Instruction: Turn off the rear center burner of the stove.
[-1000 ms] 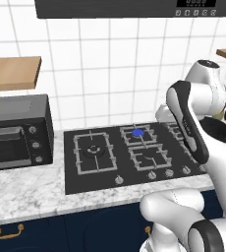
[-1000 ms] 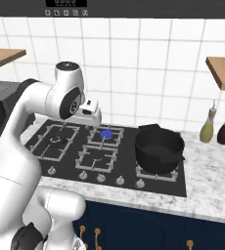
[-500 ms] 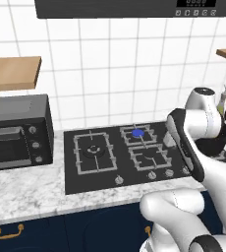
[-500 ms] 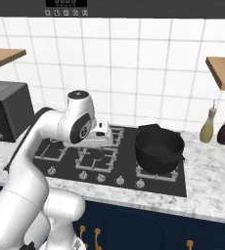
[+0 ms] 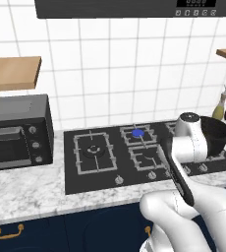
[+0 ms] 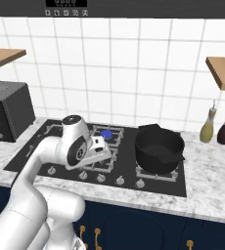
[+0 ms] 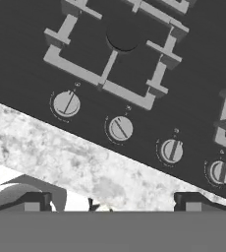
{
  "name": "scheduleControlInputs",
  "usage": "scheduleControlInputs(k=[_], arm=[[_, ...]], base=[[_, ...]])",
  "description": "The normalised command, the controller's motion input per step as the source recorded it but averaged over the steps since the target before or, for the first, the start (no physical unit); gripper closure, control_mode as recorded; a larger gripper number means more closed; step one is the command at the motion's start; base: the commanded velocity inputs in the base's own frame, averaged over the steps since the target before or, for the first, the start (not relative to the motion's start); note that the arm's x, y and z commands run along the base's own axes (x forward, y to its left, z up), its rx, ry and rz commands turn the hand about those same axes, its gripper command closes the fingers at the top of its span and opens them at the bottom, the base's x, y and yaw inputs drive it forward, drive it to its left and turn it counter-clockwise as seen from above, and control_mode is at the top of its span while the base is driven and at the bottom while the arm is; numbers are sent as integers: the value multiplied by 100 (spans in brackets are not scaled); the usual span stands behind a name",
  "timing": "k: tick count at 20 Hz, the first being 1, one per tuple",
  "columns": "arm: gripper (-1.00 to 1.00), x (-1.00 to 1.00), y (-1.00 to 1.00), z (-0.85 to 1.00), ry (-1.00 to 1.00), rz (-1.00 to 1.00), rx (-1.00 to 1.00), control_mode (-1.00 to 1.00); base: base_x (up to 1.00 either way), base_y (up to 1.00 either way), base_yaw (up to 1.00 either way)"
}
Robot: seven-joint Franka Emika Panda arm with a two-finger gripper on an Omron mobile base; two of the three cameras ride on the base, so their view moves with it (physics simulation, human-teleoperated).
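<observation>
**A:** The rear center burner (image 5: pixel 137 132) is lit bright blue inside its small square grate, at the back of the stove (image 5: pixel 80 177), middle of the row. So nothing is switched off yet.

**B:** Agreed. Seen from the right base, that blue spot (image 6: pixel 106 133) sits just past the arm's wrist, with the black pot (image 6: pixel 158 149) on the grate to its right. Where's the gripper (image 7: pixel 112 202)?

**A:** Above the front edge of the cooktop, looking down on the row of silver knobs (image 7: pixel 120 129). Four of them are lined up in the hand view, along the marble counter (image 7: pixel 61 147), with a dark-centred burner (image 7: pixel 122 35) beyond them.

**B:** Is it holding anything?

**A:** No. The two dark fingertips stand wide apart at the bottom corners of the hand view, nothing between them, no knob touched.

**B:** So the approach looks mostly made, and the real work remains.

**A:** That's my read. It has to pick the knob that belongs to the rear centre ring, close on it and twist. Which of the four that is, I can't tell from here.

**B:** And the toaster oven (image 5: pixel 16 130) on the left stays out of it.
</observation>
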Motion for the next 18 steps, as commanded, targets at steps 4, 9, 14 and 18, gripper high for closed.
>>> scheduleControlInputs(k=[4, 9, 14, 18], arm=[[-100, 20, -3, -31, 1, 14, 0, -100], [-100, 30, -2, -24, 5, 7, 0, -100], [-100, 31, 0, -23, 7, 4, 0, -100], [-100, 30, 0, -23, 11, 1, 0, -100]], base=[[0, 0, 0], [0, 0, 0], [0, 0, 0], [0, 0, 0]])
